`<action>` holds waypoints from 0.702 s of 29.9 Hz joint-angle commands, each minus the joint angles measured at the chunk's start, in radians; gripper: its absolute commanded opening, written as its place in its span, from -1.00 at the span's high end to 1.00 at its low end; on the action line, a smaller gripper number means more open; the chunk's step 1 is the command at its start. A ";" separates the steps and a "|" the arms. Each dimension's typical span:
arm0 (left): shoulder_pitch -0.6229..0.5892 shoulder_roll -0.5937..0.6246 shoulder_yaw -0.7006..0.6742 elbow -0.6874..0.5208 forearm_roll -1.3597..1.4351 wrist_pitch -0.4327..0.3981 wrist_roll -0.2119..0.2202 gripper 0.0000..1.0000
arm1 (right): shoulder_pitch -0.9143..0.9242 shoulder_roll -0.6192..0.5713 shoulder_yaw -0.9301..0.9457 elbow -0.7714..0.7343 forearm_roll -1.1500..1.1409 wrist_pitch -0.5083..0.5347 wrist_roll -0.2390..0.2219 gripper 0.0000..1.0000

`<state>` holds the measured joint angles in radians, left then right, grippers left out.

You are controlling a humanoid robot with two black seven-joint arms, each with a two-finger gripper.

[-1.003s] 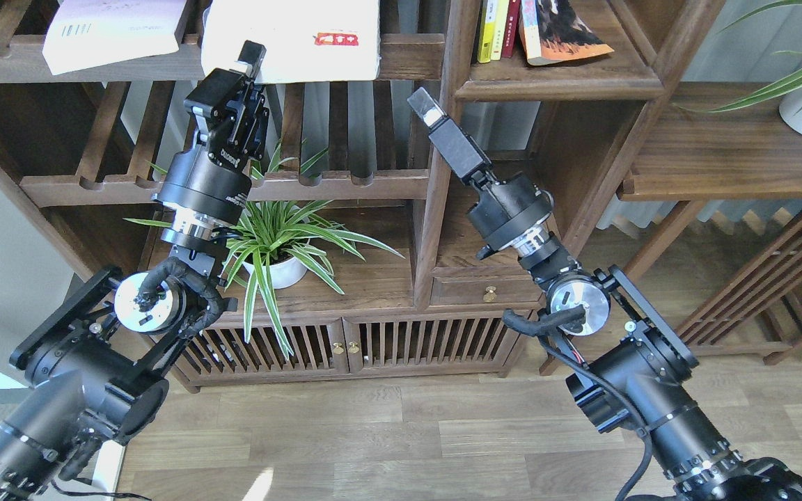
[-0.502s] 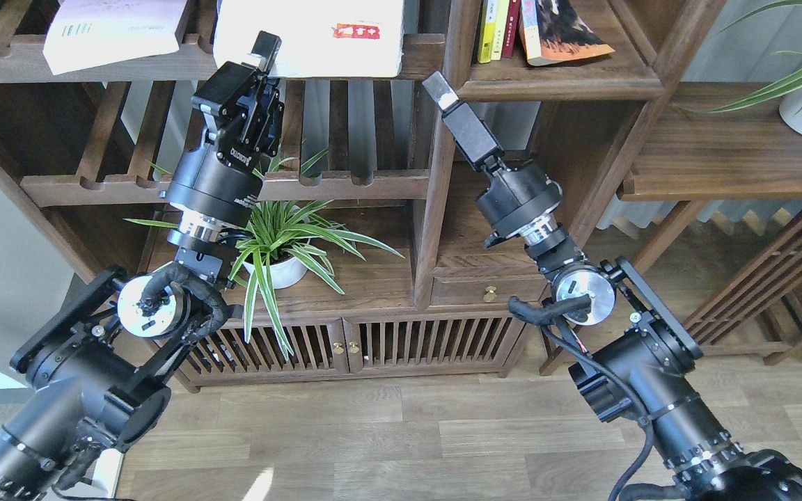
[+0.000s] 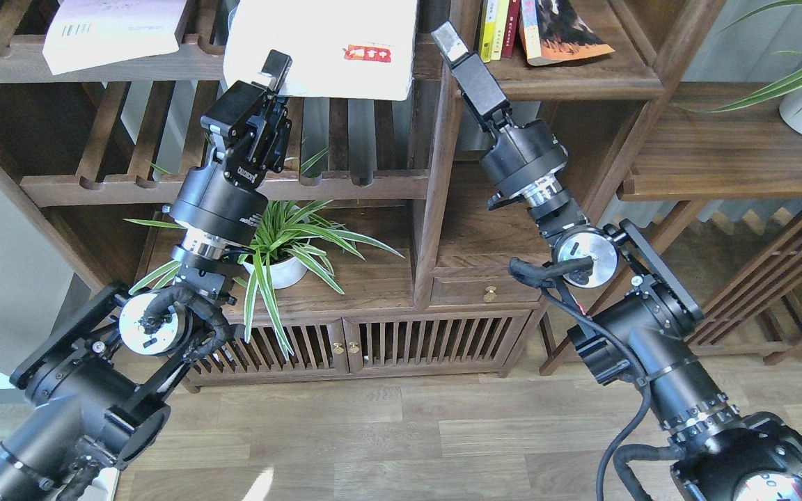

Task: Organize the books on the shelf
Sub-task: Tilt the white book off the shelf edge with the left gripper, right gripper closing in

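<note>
The left gripper (image 3: 277, 69), its fingers clamped on the lower edge of the large white book (image 3: 324, 45), has carried it rightward along the slatted rack since a second ago, the book's right side now overhanging toward the upright post (image 3: 443, 160). The right gripper (image 3: 448, 38) has risen from below the shelf (image 3: 561, 82) to its front edge; seen end-on, whether its fingers are apart or together cannot be told. The pale lilac-white book (image 3: 112, 31) on the rack and the dark orange-red book (image 3: 561, 31) on the shelf are unmoved, both cut off by the top edge.
</note>
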<state>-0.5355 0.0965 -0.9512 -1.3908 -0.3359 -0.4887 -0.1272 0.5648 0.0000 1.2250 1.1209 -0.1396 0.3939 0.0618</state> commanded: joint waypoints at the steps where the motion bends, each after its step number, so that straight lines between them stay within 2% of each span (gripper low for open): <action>1: 0.002 0.000 0.003 -0.004 0.002 0.000 0.000 1.00 | 0.017 0.000 -0.007 -0.001 0.000 -0.006 0.000 -0.33; 8: 0.028 0.006 0.003 -0.014 0.011 0.000 0.001 1.00 | 0.035 0.000 -0.025 0.011 0.008 -0.056 0.000 -0.33; 21: 0.025 0.006 0.003 -0.030 0.025 0.000 0.001 1.00 | 0.050 0.000 -0.076 0.011 0.006 -0.081 0.000 -0.33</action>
<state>-0.5105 0.1015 -0.9494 -1.4119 -0.3132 -0.4887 -0.1257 0.6163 0.0000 1.1507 1.1321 -0.1323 0.3135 0.0613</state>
